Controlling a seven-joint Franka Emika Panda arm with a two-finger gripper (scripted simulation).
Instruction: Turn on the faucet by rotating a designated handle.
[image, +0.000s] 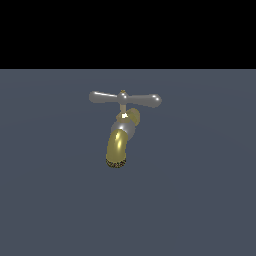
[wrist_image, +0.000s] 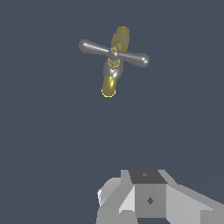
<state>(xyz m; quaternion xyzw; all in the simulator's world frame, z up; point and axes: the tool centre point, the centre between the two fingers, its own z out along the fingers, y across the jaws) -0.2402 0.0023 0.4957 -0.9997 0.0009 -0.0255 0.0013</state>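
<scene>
The brass faucet (image: 118, 145) is seen mid-floor, its grey crossbar handle (image: 125, 98) at 12 o'clock above the spout. The gripper (wrist_image: 148, 199) is held well apart; its jaw state cannot be told.

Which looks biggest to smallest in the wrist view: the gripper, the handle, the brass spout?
1. The gripper, though nearness to the camera inflates it.
2. The handle.
3. The brass spout.

The small curved metal faucet (image: 118, 145) is shiny brass-gold, with a silver collar and a dark speckled rim at its mouth. The slim metal crossbar handle (image: 125, 98) is glossy grey on a brass stem. The flat floor (image: 200, 200) is plain slate blue-grey. The blocky gripper (wrist_image: 148, 197) is pale grey and white with a dark top panel.
</scene>
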